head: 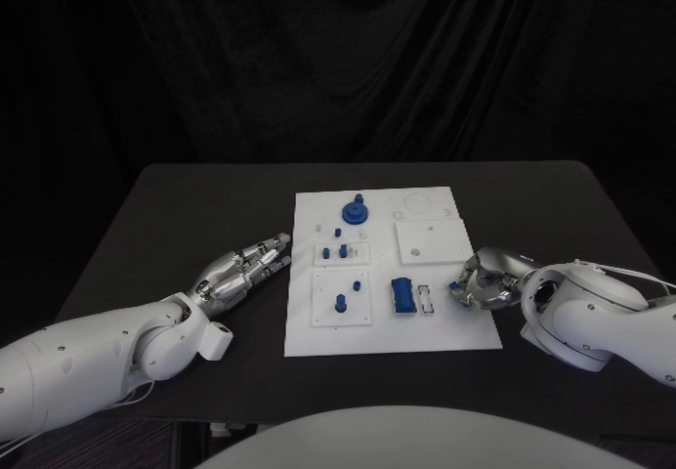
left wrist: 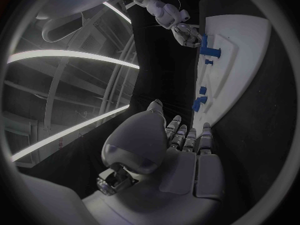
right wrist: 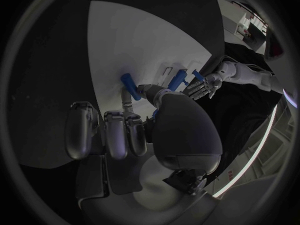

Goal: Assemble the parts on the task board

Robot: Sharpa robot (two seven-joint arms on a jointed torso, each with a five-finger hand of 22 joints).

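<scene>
The white task board [head: 317, 332] lies in the middle of the black table. On it are a round blue part [head: 356, 211] at the far end, small blue pegs [head: 343, 252] in the middle, one peg [head: 343, 301] and a blue block [head: 403, 296] near the front. My right hand [head: 486, 280] sits at the board's right edge beside the block, fingers curled; a small blue part [head: 453, 286] shows between its thumb and fingers, also in the right wrist view [right wrist: 154, 115]. My left hand [head: 242, 269] is held above the table left of the board, fingers stretched out, holding nothing.
Raised white square plates [head: 431, 239] lie on both halves of the board. Bare black tabletop [head: 184, 215] surrounds the board on all sides. The left wrist view shows the board's edge [left wrist: 240, 45] with the right hand [left wrist: 185, 34] at its far end.
</scene>
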